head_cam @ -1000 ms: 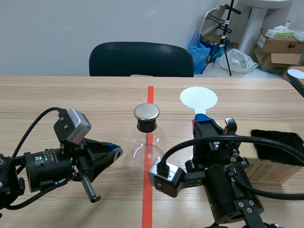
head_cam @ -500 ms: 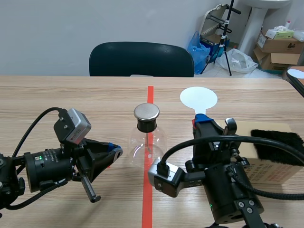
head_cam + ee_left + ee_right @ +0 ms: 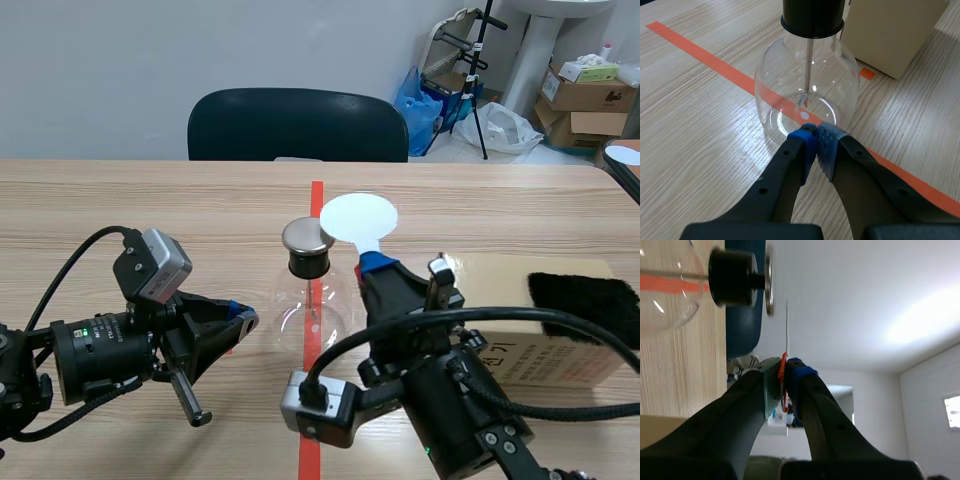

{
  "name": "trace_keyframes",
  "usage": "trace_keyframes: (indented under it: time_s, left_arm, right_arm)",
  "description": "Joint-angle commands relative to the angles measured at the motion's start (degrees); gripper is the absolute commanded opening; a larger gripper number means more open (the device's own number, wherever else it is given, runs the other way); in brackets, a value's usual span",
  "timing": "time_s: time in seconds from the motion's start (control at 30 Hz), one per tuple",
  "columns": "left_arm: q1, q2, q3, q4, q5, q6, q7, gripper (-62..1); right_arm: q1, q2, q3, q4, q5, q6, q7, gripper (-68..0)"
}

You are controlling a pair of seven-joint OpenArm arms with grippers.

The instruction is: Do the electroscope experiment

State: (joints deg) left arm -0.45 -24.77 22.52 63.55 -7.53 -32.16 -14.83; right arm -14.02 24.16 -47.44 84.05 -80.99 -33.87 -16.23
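You have the wooden table (image 3: 150,210) in front of you, a dark chair (image 3: 290,125) at its far side, and an orange tape line (image 3: 316,196) running down the middle. On your right sits a cardboard box (image 3: 560,350) with a black furry cloth (image 3: 585,298) lying on top of it.

The glass flask (image 3: 300,305) stands upright on the tape line between the two arms. A black stopper (image 3: 308,263) plugs its neck, a round metal cap (image 3: 307,236) sits on top, and a thin rod hangs down inside (clear in the left wrist view).

Your right gripper (image 3: 375,262) is clamped on the handle of the white paddle (image 3: 358,217), held up with its round disc just beside the metal cap. The right wrist view shows a small gap between the two.

Your left gripper (image 3: 238,320) lies low over the table, its fingers pressed together on nothing, with the tips right at the foot of the flask. Whether they touch the glass is not clear.
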Motion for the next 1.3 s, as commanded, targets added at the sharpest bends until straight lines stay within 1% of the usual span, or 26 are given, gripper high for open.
trace_keyframes:
  time_s: [0.0,0.13,0.3,1.27]
  left_arm:
    - [0.3,0.2,-0.5,1.0,-0.7,-0.1,-0.6,-57.9]
    - [0.3,0.2,-0.5,1.0,-0.7,-0.1,-0.6,-57.9]
    - [0.3,0.2,-0.5,1.0,-0.7,-0.1,-0.6,-57.9]
    - [0.3,0.2,-0.5,1.0,-0.7,-0.1,-0.6,-57.9]
  right_arm:
    - [0.7,0.3,0.2,0.6,-0.4,-0.8,1.6,-66.7]
    - [0.7,0.3,0.2,0.6,-0.4,-0.8,6.3,-66.7]
    - [0.7,0.3,0.2,0.6,-0.2,-0.8,9.2,-66.7]
    - [0.7,0.3,0.3,0.6,0.2,-0.8,9.3,-66.7]
